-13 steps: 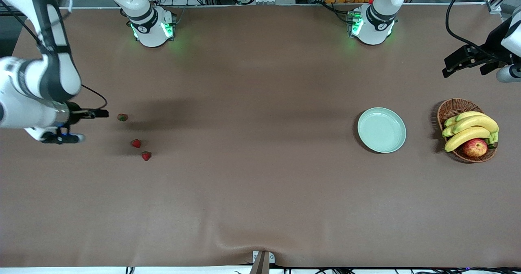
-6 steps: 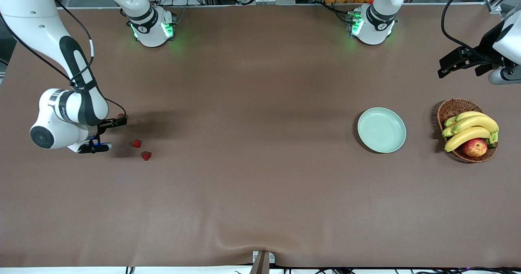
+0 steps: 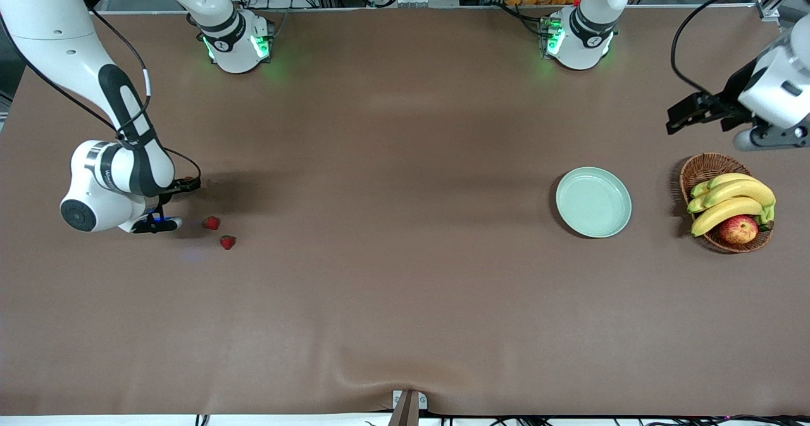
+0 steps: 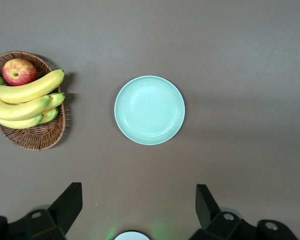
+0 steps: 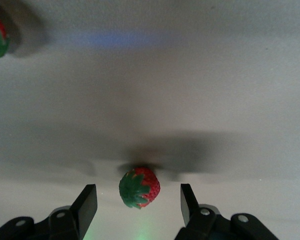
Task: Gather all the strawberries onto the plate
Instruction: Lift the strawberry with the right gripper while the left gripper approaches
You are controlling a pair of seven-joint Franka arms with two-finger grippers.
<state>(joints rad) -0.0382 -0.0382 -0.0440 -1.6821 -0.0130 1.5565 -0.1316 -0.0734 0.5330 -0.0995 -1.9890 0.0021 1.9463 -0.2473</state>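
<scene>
- The right gripper [image 5: 137, 205] sat low at the right arm's end of the table [image 3: 405, 299], its jaws spread apart with a strawberry [image 5: 139, 187] lying on the cloth between the 2 fingers [image 5: 86, 202], untouched by either.
- In the front view that gripper [image 3: 186, 185] hid the berry.
- 2 more strawberries lay on the table just beside the right gripper and nearer the front camera: 1 [image 3: 211, 223] close to it, the other [image 3: 228, 242] a little nearer the camera still.
- The plate [image 3: 593, 202] lay well apart from the right gripper, toward the left arm's end of the table, with nothing on it.
- The left gripper [image 4: 139, 210] hung in the air with its jaws spread wide, over bare table near the plate [image 4: 149, 110].
- A wicker basket [image 3: 701, 168] of bananas [image 3: 734, 199] and an apple [image 3: 738, 230] stood beside the plate, below the left gripper [image 3: 680, 117] in the front view.
</scene>
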